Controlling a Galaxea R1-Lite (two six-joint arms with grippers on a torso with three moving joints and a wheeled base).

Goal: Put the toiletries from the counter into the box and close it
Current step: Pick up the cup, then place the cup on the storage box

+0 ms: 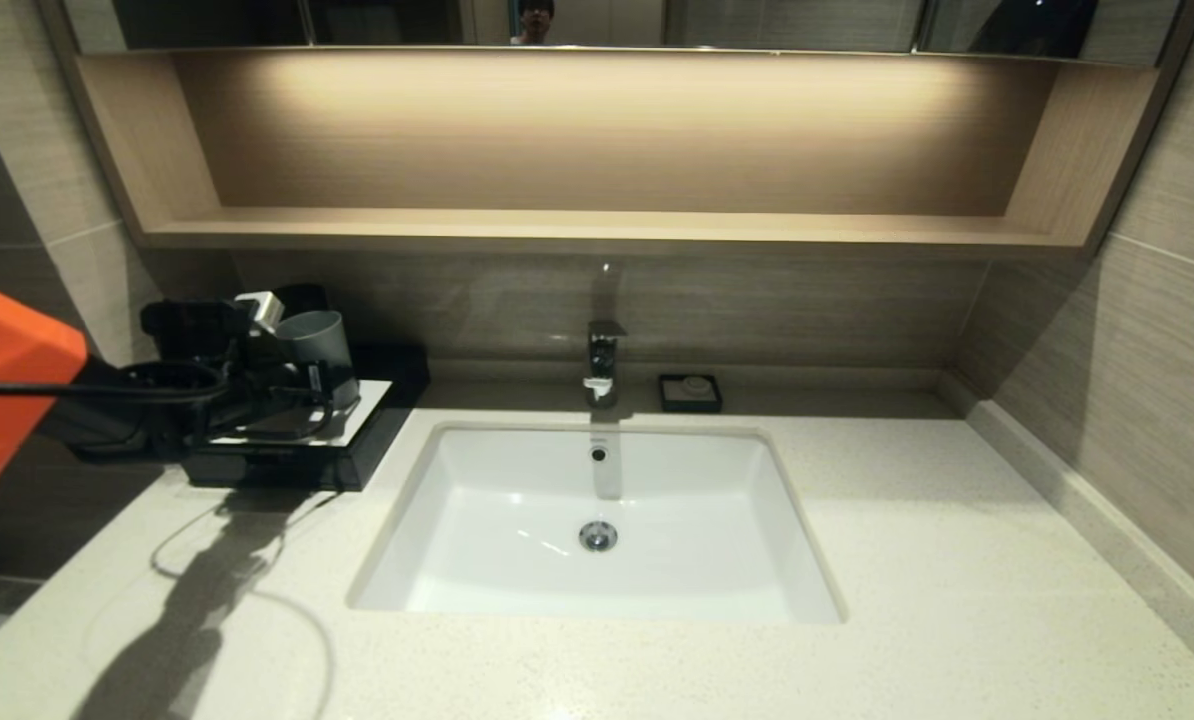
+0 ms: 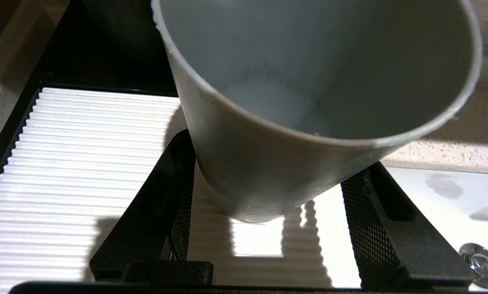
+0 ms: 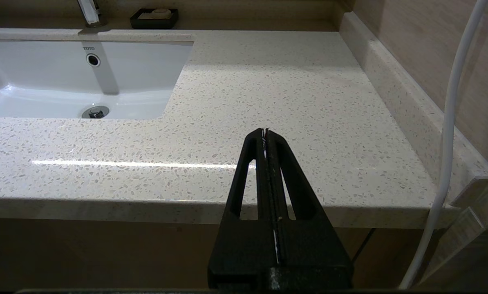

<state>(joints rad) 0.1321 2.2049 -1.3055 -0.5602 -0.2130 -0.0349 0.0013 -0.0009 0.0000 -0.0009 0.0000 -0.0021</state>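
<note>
I hold the left gripper (image 2: 264,228) over the box (image 1: 287,455), its jaws spread to either side of one grey cup (image 2: 293,122). The cup's base sits low between the jaws, close to the white ribbed top panel (image 2: 84,163). I cannot tell whether the pads touch its wall or whether the base rests on the panel. I judge the cup is handled here because it stands on the box.

The right gripper (image 3: 265,136) idles beyond the near edge of the bench (image 3: 268,90), jaws pressed together on nothing.

Count: one box, two cups, one soap dish (image 1: 690,392), one sink (image 1: 597,520). No toiletries except the soap in the dish are visible on the bench.
</note>
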